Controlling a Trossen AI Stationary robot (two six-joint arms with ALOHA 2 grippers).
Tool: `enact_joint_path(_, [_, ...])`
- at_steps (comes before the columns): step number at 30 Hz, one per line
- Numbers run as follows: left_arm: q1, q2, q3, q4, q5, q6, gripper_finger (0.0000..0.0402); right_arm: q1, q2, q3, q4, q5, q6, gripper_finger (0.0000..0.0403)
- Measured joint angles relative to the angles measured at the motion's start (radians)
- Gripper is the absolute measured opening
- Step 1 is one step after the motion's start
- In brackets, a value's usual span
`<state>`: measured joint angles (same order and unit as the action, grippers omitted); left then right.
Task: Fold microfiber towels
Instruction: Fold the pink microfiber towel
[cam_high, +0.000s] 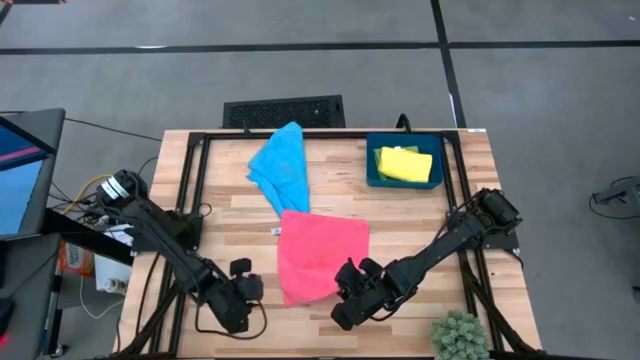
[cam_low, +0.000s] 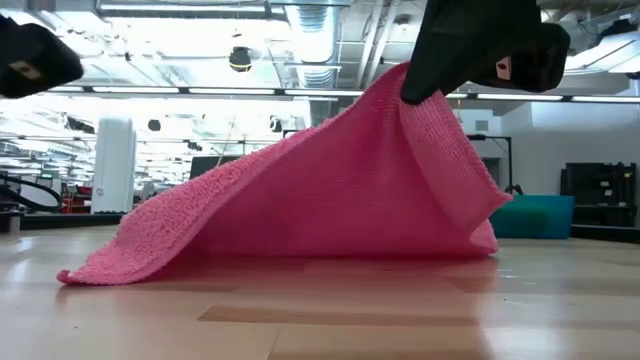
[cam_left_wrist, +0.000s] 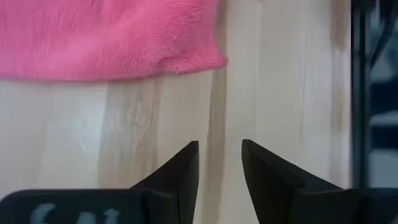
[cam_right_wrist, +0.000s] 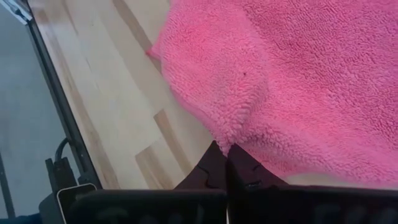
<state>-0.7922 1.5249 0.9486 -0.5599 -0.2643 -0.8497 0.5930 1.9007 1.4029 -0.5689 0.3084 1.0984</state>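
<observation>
A pink microfiber towel (cam_high: 318, 253) lies near the front edge of a wooden counter (cam_high: 420, 220), roughly midway between its left and right edges. The right tool (cam_high: 345, 283) is closed on the towel's front right corner and holds it raised off the wood, so in the low view the cloth hangs like a tent from that one pinched point and slopes down to the surface on the other side. The left tool (cam_high: 243, 268) hovers over bare wood just to the left of the towel's front left corner, its two fingers (cam_left_wrist: 186, 163) parted and holding nothing. In the left wrist view that corner lies flat on the counter straight ahead of the fingers, a short way off.

So the free front corner lies toward the counter's middle from the left tool, which is by far the nearer arm to it.

A blue towel (cam_high: 283, 164) lies crumpled toward the back edge. A yellow towel (cam_high: 406, 163), folded, sits in a dark blue tray (cam_high: 371, 170) near the back right corner.
</observation>
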Motion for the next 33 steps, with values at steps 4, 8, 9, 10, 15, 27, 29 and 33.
enact_joint_path(4, [0.004,0.015,0.001,0.110,-0.216,0.069,0.0110,-0.006,0.000,0.000,0.003,0.000,-0.022,0.0006])
enact_joint_path(8, [-0.025,0.016,-0.004,0.158,-0.409,0.086,0.0110,-0.013,-0.001,0.000,0.006,0.000,-0.024,0.0006])
enact_joint_path(9, [-0.032,0.016,-0.004,0.166,-0.432,0.115,0.0110,-0.013,-0.001,0.000,0.006,-0.001,-0.024,0.0006])
enact_joint_path(10, [-0.037,0.017,-0.005,0.176,-0.436,0.152,0.0111,-0.013,-0.001,0.000,0.007,-0.001,-0.025,0.0006])
enact_joint_path(15, [-0.019,0.066,-0.084,0.420,-0.298,0.275,0.0142,-0.013,-0.001,0.000,0.002,-0.006,-0.036,0.0006])
enact_joint_path(27, [-0.009,0.194,-0.146,0.763,-0.230,0.512,0.0200,-0.018,-0.001,0.000,0.000,-0.033,-0.053,0.0006])
enact_joint_path(29, [-0.006,0.212,-0.147,0.759,-0.238,0.510,0.0197,-0.018,-0.001,0.000,0.001,-0.033,-0.052,0.0006])
enact_joint_path(33, [0.000,0.230,-0.150,0.772,-0.245,0.490,0.0188,-0.018,-0.001,0.000,0.001,-0.032,-0.052,0.0006])
